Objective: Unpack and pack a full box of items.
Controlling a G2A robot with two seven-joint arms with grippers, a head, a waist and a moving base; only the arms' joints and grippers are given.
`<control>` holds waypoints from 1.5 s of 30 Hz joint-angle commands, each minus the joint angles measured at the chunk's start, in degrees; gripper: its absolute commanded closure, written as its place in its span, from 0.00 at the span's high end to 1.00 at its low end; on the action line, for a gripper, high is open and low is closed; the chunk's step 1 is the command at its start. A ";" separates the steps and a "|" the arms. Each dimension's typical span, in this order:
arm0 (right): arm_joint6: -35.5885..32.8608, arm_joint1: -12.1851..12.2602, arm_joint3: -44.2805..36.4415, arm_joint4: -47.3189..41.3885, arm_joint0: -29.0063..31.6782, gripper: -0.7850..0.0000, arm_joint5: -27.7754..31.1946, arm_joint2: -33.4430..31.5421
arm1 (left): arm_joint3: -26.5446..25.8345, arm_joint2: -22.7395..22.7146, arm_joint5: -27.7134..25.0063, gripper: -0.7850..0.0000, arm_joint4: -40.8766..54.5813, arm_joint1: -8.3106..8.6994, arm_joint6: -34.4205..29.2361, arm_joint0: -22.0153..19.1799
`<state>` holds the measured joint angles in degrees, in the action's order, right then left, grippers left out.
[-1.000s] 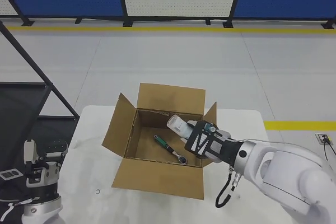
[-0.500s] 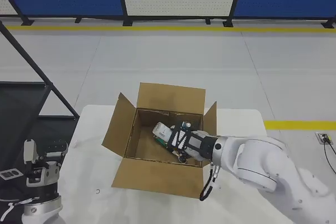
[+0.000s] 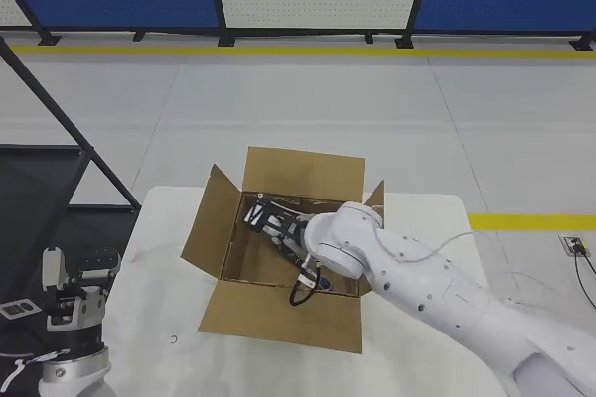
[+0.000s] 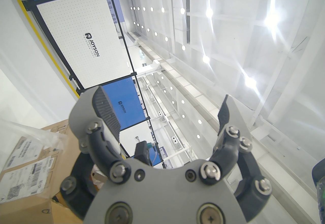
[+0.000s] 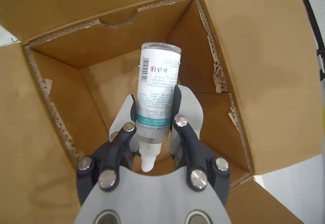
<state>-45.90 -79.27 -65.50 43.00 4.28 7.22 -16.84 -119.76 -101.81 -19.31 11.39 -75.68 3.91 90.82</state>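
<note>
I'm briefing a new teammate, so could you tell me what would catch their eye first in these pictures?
The open brown cardboard box, flaps spread, sits in the middle of the white-covered table. The right gripper is down inside it, shut on a clear plastic bottle with a white printed label, cap toward the wrist. The left gripper, open, points up at the bright ceiling lights.

The brown cardboard box (image 3: 303,171) stands upright with all four flaps folded open. Inside it is a clear bottle (image 5: 158,82) with a white printed label, a teal band and a white nozzle cap. The right gripper (image 5: 155,98) clamps it near the cap end, with its base pointing toward the box's floor.
</note>
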 commanded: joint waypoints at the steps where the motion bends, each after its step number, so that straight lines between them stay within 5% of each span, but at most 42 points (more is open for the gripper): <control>1: -0.75 -2.34 5.89 0.04 -0.86 0.00 -0.08 1.16 | 0.00 0.00 0.00 1.00 0.00 0.00 0.00 0.00; 16: -3.47 -13.05 31.45 -3.79 -1.95 0.00 5.80 2.51 | 0.00 0.00 0.00 1.00 0.00 0.00 0.00 0.00; 17: -3.17 -13.55 32.51 -3.79 -1.99 0.22 6.15 2.47 | 0.00 0.00 0.00 1.00 0.00 0.00 0.00 0.00; 18: -2.94 -14.03 33.56 -3.80 -2.00 0.34 6.51 2.43 | 0.00 0.00 0.00 1.00 0.00 0.00 0.00 0.00; 21: -2.44 -15.32 36.34 -4.07 -2.13 0.44 7.65 2.13 | 0.00 0.00 0.00 1.00 0.00 0.00 0.00 0.00; 27: -0.88 -17.12 40.31 -4.00 -2.71 0.50 9.78 1.36 | 0.00 0.00 0.00 1.00 0.00 0.00 0.00 0.00; 28: -0.55 -17.29 40.79 -3.97 -2.84 0.59 10.22 1.19 | 0.00 0.00 0.00 1.00 0.00 0.00 0.00 0.00; 37: 3.86 -16.30 39.42 -3.68 -4.14 0.65 15.33 -1.57 | 0.00 0.00 0.00 1.00 0.00 0.00 0.00 0.00; 39: 5.64 -15.10 37.29 -3.40 -4.06 0.76 17.04 -2.66 | 0.00 0.00 0.00 1.00 0.00 0.00 0.00 0.00; 45: 12.13 -8.24 23.37 -0.18 -0.79 0.73 20.88 -8.49 | 0.00 0.00 0.00 1.00 0.00 0.00 0.00 0.00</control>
<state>-34.65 -89.23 -38.30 41.99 2.45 27.69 -23.80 -119.76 -101.81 -19.31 11.39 -75.68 3.91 90.82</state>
